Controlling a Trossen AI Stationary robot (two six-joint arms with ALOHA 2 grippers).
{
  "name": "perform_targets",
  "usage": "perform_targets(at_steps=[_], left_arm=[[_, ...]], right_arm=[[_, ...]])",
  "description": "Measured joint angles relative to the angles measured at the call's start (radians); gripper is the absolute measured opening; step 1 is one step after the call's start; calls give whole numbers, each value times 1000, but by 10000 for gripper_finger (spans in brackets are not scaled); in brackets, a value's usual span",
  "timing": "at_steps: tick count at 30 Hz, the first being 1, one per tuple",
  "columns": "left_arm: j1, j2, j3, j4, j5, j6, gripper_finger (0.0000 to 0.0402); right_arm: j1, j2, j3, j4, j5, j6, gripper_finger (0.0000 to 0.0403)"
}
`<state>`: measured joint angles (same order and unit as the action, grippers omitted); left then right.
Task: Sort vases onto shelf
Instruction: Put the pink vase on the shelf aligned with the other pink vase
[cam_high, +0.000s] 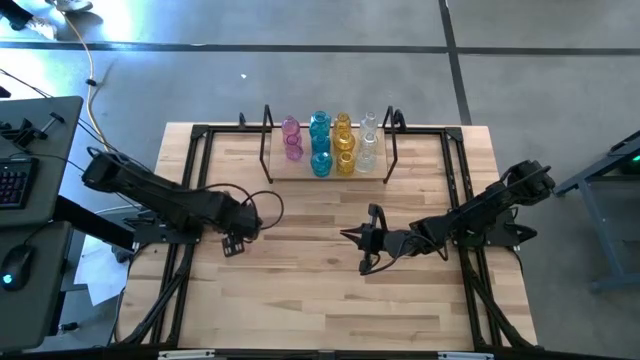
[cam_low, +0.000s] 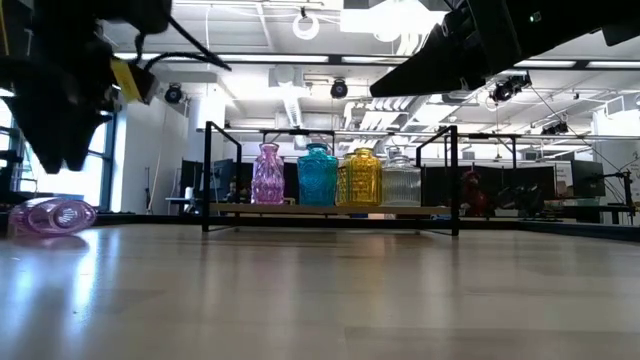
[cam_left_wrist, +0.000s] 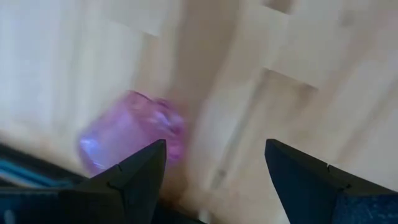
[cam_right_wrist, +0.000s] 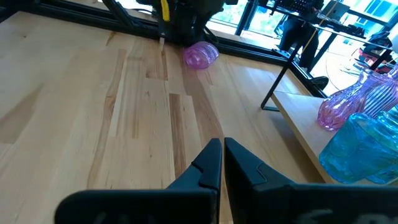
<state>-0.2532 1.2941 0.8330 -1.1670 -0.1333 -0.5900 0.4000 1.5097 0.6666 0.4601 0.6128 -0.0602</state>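
A pink vase lies on its side near the desk's left edge, under the released left claw. The clenched right claw hovers mid-desk; open wood lies before the shelf.

Wooden table; keyboard and mouse alongside.

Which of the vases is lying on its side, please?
The lone pink vase on the bare table beside the open left tool; the others stand upright on the shelf.
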Motion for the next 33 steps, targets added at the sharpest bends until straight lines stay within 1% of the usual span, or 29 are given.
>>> perform_targets(at_steps=[2, 8, 13, 16, 27, 33], left_arm=[[22, 35, 0, -2, -38, 2, 264], [91, 192, 0, -5, -102, 2, 264], [128, 277, 0, -20, -154, -11, 264], [142, 299, 0, -24, -181, -31, 264], [156, 308, -1, -107, -185, -80, 264], [156, 308, -54, -94, -182, -82, 264]], right_arm=[[0, 0, 0, 0, 0, -1, 0], [0, 0, 0, 0, 0, 0, 0], [0, 0, 0, 0, 0, 0, 0], [0, 0, 0, -2, 0, 0, 0], [0, 0, 0, -7, 0, 0, 0], [0, 0, 0, -7, 0, 0, 0]])
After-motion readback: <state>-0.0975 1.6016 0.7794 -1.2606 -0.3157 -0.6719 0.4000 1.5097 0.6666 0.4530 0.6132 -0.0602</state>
